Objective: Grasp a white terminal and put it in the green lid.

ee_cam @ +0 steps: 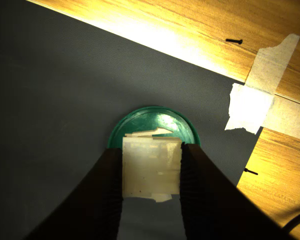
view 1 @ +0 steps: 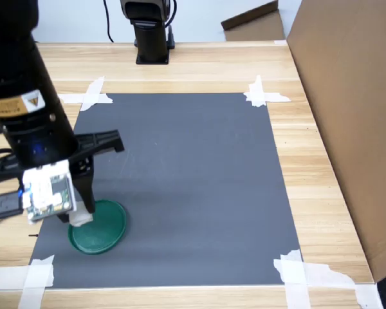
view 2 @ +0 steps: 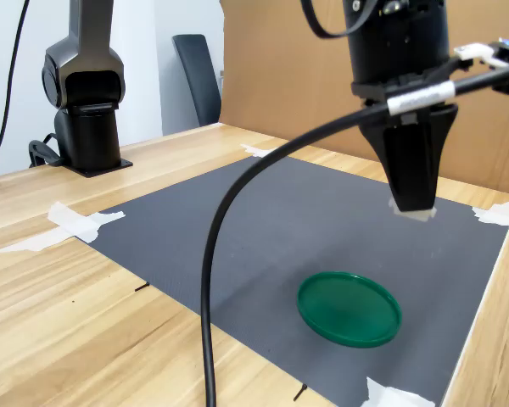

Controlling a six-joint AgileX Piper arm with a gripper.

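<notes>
Above green lid (view 2: 349, 308) | pincer (ee_cam: 152, 167) points down | clamping white terminal (ee_cam: 151, 166)

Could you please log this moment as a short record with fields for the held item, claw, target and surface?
held item: small whitish translucent plastic terminal block, clamped between the two fingers
claw: black claw shut on the terminal, raised above the mat
target: flat round dark-green plastic lid, empty, lying on the mat beneath the claw
surface: dark grey mat taped at its corners onto a wooden table
</notes>
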